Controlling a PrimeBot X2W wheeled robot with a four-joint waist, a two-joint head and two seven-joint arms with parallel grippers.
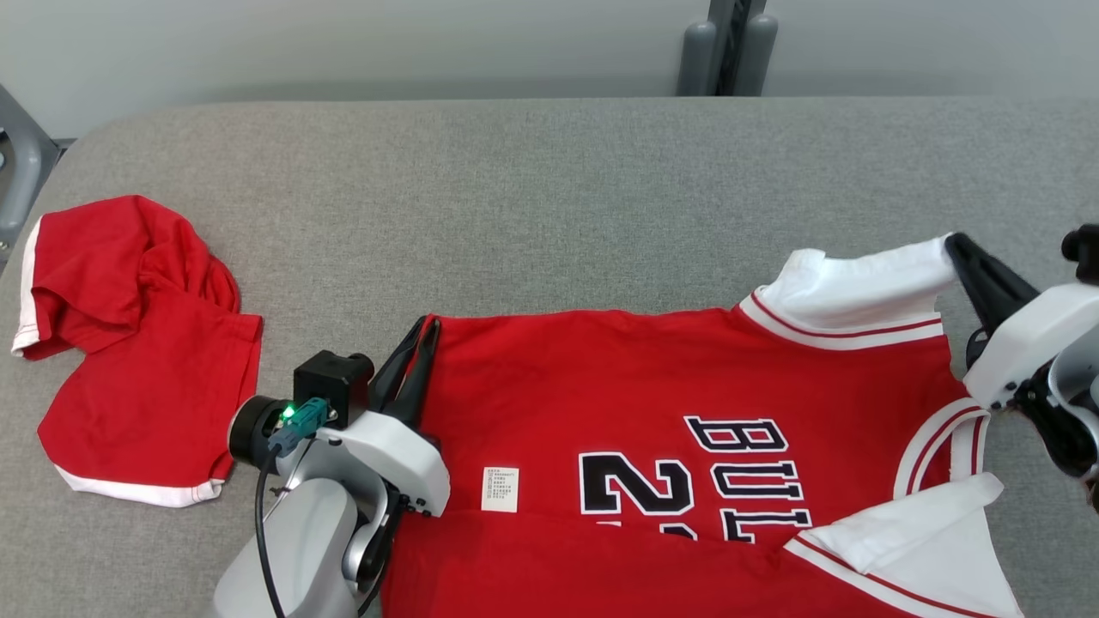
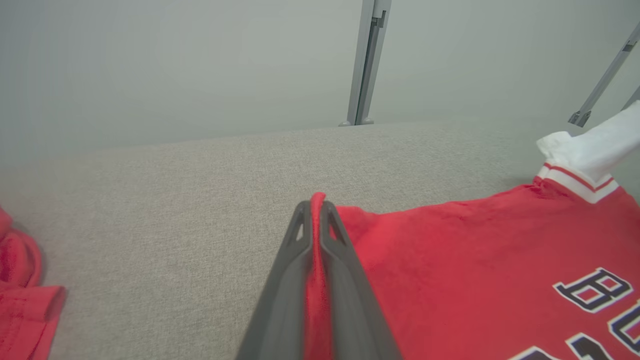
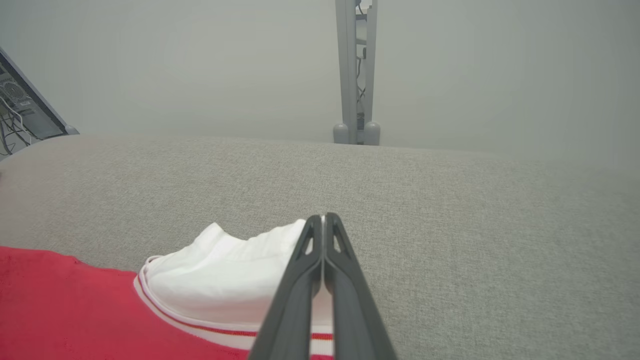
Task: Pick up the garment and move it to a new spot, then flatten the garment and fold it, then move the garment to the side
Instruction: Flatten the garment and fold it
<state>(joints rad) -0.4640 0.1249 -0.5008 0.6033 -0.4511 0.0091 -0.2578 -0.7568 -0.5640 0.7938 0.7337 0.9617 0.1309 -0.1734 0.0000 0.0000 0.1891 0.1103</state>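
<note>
A red jersey, the garment, lies spread on the grey table with black-and-white lettering up and white sleeves at the right. My left gripper is shut on its far left hem corner; in the left wrist view red cloth runs between the fingers of my left gripper. My right gripper is shut on the far white sleeve, which is raised a little. In the right wrist view my right gripper pinches the sleeve's white edge. The near half of the jersey is folded up over its front.
A second red garment with white trim lies crumpled at the table's left end. A grey metal post stands behind the far edge. Bare grey tabletop stretches across the far half.
</note>
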